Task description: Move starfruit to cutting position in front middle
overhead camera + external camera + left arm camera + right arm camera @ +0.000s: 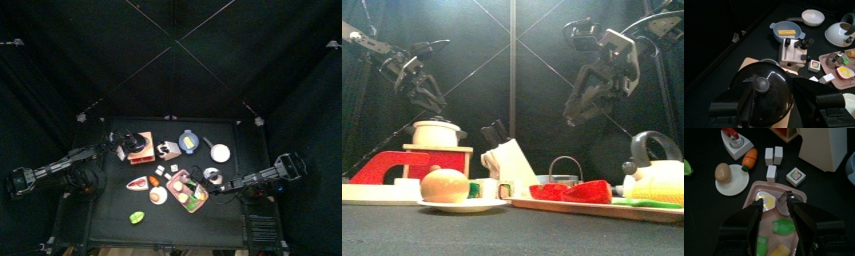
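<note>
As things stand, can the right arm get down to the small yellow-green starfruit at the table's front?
Probably yes. The small yellow-green starfruit lies alone on bare black table, nothing over it. The right gripper hangs open above the pink tray; it must cross past the white plate.

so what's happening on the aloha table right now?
Nothing is held yet. The starfruit lies untouched near the table's front edge, left of the middle. The right gripper hovers open over the pink tray that holds food pieces, while the left gripper hangs open above the black pot lid on the toy stove. An onion on a plate sits between the starfruit and the tray.
</note>
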Robot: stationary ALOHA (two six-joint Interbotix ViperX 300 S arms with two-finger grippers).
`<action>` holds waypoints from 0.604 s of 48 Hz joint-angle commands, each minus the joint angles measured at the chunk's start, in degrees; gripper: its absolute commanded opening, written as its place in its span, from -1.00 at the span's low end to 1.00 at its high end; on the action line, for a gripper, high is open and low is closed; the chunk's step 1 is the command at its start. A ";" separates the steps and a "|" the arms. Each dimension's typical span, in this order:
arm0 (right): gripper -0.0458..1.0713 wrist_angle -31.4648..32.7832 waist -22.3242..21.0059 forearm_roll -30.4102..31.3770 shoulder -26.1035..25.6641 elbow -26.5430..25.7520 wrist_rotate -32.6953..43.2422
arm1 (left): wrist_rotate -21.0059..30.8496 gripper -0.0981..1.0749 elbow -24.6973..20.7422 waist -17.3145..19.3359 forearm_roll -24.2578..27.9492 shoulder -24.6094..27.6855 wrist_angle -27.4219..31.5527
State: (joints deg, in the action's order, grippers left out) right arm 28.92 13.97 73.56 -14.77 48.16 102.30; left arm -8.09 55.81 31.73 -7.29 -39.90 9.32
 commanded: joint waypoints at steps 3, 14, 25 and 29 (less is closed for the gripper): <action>0.51 -0.09 0.00 0.00 -0.62 -1.14 -0.09 | 0.09 0.63 -0.97 -5.19 -1.93 -1.93 2.02; 0.51 -0.09 -0.18 0.00 -0.62 -1.41 0.00 | 0.18 0.61 -3.87 -17.67 -7.29 -2.72 9.23; 0.51 -0.09 -0.09 -0.18 -0.62 -1.41 0.09 | 1.05 0.61 -9.32 -25.93 -7.82 1.05 17.49; 0.51 -0.09 0.09 -0.26 -0.62 -1.32 0.09 | 2.99 0.61 -10.90 -28.48 -7.56 3.43 18.98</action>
State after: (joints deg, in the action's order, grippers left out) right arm 28.92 14.15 73.30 -14.77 47.90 102.30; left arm -6.24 48.08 5.80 -15.12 -38.67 26.98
